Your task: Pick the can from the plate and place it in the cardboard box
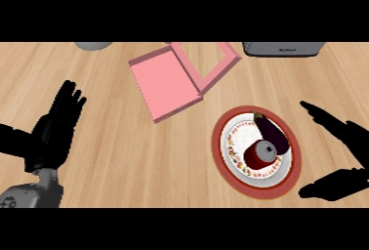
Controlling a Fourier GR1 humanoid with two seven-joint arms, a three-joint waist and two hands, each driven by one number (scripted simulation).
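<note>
Left robot hand [57, 127] open, fingers straight, resting at the left over the wooden surface [122, 161]. Pink cardboard box [173, 80] open, well clear of the hand. Right of it, red-rimmed plate [220, 146] holding the can [261, 152] upright, touching an eggplant [274, 134]. Right robot hand [338, 151] open beside the plate. Grey appliance [282, 48] at the top edge.

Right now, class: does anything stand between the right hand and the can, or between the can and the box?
Nothing visible blocks the right hand from the can. The eggplant lies beside the can on the plate, away from the pink box.
</note>
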